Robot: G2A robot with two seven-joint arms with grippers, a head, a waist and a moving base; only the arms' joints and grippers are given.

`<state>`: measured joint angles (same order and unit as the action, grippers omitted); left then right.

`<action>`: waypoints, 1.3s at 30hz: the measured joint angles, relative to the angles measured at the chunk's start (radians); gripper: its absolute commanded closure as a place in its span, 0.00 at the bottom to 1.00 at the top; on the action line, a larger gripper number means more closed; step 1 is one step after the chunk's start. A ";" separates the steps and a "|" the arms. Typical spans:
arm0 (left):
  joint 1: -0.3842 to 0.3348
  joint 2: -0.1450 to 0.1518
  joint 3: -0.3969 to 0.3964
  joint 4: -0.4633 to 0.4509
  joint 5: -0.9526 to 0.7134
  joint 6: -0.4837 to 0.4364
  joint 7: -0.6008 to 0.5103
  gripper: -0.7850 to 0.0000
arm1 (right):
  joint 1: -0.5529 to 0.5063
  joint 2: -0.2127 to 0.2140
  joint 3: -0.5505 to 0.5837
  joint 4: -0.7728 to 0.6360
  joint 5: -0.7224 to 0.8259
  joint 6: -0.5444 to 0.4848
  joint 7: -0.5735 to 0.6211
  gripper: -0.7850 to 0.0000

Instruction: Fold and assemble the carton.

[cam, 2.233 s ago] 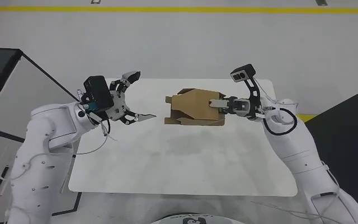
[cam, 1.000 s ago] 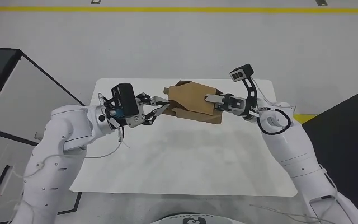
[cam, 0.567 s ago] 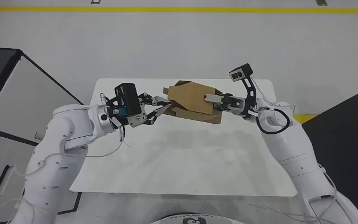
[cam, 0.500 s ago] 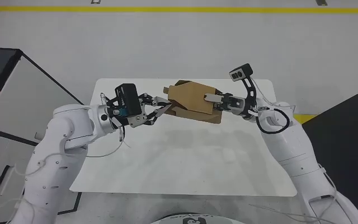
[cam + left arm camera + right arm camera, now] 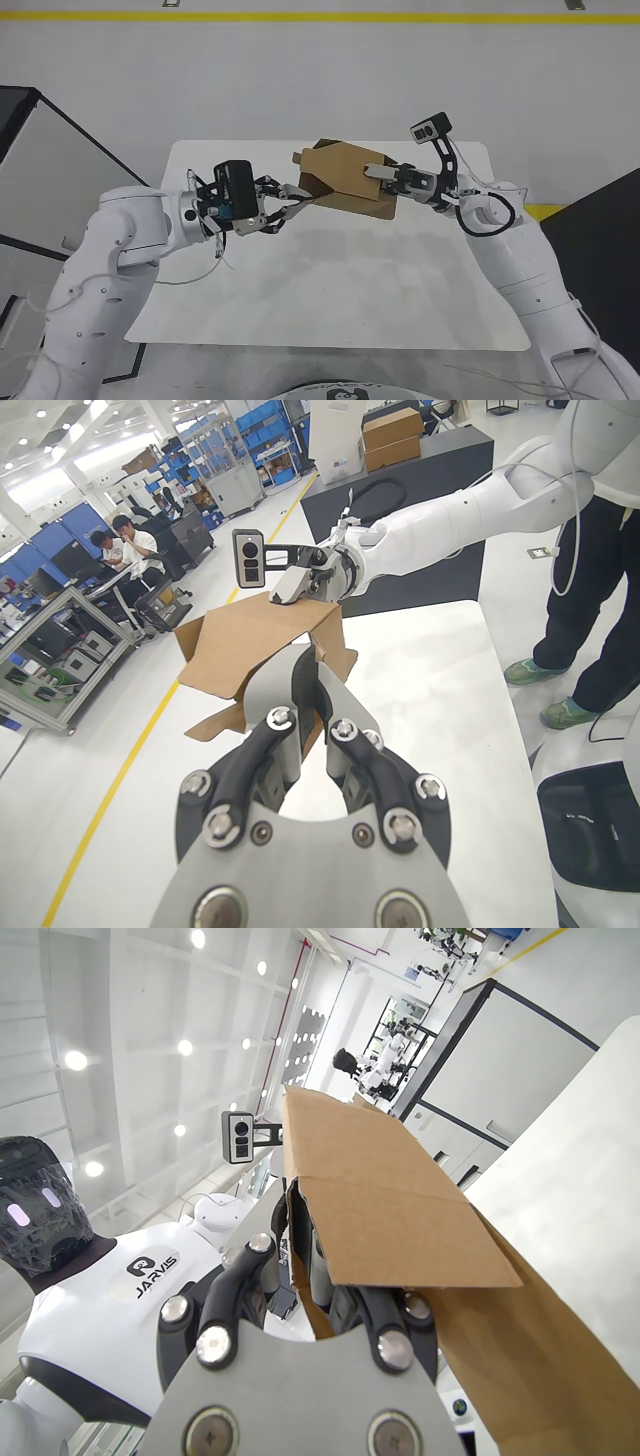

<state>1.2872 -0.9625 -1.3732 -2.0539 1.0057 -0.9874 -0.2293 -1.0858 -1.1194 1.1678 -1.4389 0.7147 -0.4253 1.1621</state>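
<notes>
1. I see the carton (image 5: 345,178) held between my 2 arms over the far half of the desk (image 5: 330,300). It is brown cardboard, partly opened and tilted, and none of its flaps is closed.
2. The left end effector (image 5: 297,198) is drawn narrow and pinches a cardboard edge at the carton's lower corner on the left arm's side. In the left wrist view the cardboard (image 5: 255,635) runs down between the 2 fingers (image 5: 272,692), and 1 loose flap hangs beside them.
3. The right end effector (image 5: 378,172) is clamped on the opposite end of the carton. In the right wrist view a cut wall edge of the carton (image 5: 380,1208) passes between its fingers, with the top panel spreading away above them.
4. From the left wrist camera, the right end effector (image 5: 287,592) sits at the far edge of the top panel — well above the desk (image 5: 425,680).
5. I cannot tell whether the lowest flap touches the desk.
</notes>
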 measured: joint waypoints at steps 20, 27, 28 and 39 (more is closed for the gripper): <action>-0.026 -0.001 0.087 -0.019 0.025 0.016 -0.024 1.00 | -0.008 -0.008 -0.006 -0.009 -0.014 0.018 -0.021 1.00; -0.032 0.000 0.101 -0.033 0.076 0.044 -0.048 1.00 | -0.016 -0.009 -0.006 -0.018 -0.018 0.025 -0.023 1.00; -0.032 0.000 0.103 -0.034 0.078 0.048 -0.047 1.00 | -0.017 -0.009 -0.006 -0.020 -0.019 0.025 -0.024 1.00; -0.026 0.003 0.092 -0.026 0.085 0.064 -0.033 1.00 | -0.031 -0.008 0.014 -0.026 -0.006 0.029 -0.019 1.00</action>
<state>1.2608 -0.9597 -1.2816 -2.0800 1.0906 -0.9236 -0.2624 -1.1164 -1.1276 1.1816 -1.4648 0.7084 -0.3968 1.1434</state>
